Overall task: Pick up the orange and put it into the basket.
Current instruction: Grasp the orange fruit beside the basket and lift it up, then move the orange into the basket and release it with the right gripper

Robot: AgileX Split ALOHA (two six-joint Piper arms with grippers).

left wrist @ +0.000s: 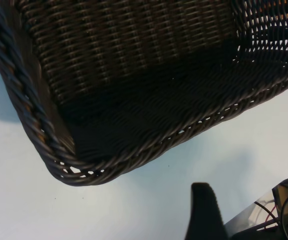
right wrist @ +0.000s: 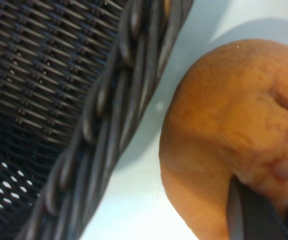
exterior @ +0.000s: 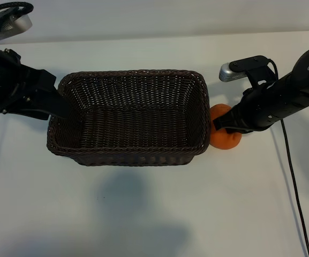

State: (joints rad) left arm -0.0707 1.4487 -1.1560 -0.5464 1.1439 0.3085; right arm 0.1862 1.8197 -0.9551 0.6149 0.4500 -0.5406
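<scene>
White table (exterior: 143,214): one basket (exterior: 130,85) and one orange (exterior: 226,140) were seen, orange just beside the basket's right wall. Right gripper (exterior: 224,127) was clamped on the orange; that pinch was shown in the exterior and right wrist views. Left gripper (exterior: 55,107) was parked at the basket's left wall, its jaws apart.

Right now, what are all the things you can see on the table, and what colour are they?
basket: one, dark brown wicker, middle of the table, nothing inside it.
orange: one, orange, on the table just outside the basket's right end.
table: one, white, under everything.
cable: one, black, running across the table at the right.
left gripper: one, black, by the basket's left end, holding nothing.
right gripper: one, black, down at the orange, with a finger against the fruit.
</scene>
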